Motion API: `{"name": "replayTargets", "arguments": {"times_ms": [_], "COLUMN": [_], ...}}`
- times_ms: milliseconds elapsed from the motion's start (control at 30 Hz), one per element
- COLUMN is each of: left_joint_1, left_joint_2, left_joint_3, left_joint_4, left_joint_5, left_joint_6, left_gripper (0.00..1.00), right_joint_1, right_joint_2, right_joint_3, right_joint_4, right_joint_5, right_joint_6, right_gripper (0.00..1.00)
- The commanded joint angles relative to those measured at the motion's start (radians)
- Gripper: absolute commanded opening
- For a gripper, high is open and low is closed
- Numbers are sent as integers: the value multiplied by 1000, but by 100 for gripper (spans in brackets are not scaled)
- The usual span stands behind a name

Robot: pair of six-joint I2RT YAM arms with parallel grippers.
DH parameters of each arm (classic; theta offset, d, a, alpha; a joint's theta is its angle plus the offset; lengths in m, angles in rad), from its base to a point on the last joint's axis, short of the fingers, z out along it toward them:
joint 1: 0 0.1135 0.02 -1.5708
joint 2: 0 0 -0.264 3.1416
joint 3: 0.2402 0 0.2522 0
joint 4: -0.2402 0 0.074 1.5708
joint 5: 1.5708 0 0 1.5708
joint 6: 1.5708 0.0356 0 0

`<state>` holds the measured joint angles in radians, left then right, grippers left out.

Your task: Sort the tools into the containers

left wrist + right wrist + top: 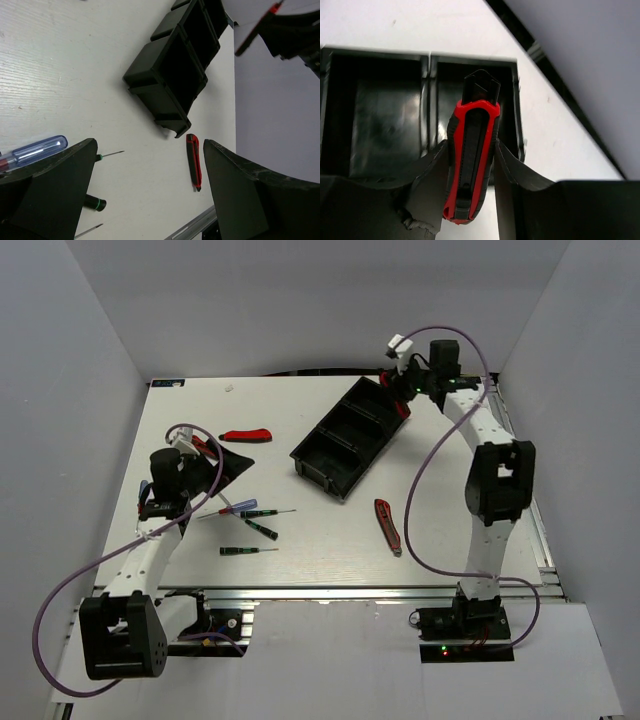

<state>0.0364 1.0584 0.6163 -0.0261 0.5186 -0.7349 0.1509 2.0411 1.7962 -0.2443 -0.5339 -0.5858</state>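
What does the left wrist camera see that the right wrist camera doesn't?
Only the left wrist view: a blue-handled screwdriver, a black-green screwdriver and a loose utility knife, all lying flat. Only the right wrist view: the right tool clamped on the held knife, seen close up, above the end compartment of the black tray. Both: the black tray, the white table and, far off in the left wrist view, that held knife.

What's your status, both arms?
Left tool open, empty. Right tool shut on utility knife, above tray end compartment. Nothing in the way.
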Motion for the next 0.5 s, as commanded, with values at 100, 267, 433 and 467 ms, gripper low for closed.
{"name": "replayTargets", "arguments": {"times_ms": [100, 267, 433, 467], "left_joint_1": [-3, -3, -3, -3], "left_joint_2": [-60, -104, -123, -118], "left_joint_3": [16, 17, 39, 45], "left_joint_4": [-29, -86, -158, -167], "left_joint_5": [47, 6, -38, -46], "left_joint_6": [-37, -37, -35, -34], "left_gripper": [98, 98, 98, 98], "right_joint_1": [55, 58, 79, 84], "right_joint_2": [171, 251, 246, 249], "right_joint_3": [291, 333, 211, 201], "right_joint_4": [260, 312, 365, 370], "right_joint_5": [106, 109, 89, 92], "right_joint_6": [40, 34, 40, 41], "right_gripper": [0, 3, 22, 24]}}
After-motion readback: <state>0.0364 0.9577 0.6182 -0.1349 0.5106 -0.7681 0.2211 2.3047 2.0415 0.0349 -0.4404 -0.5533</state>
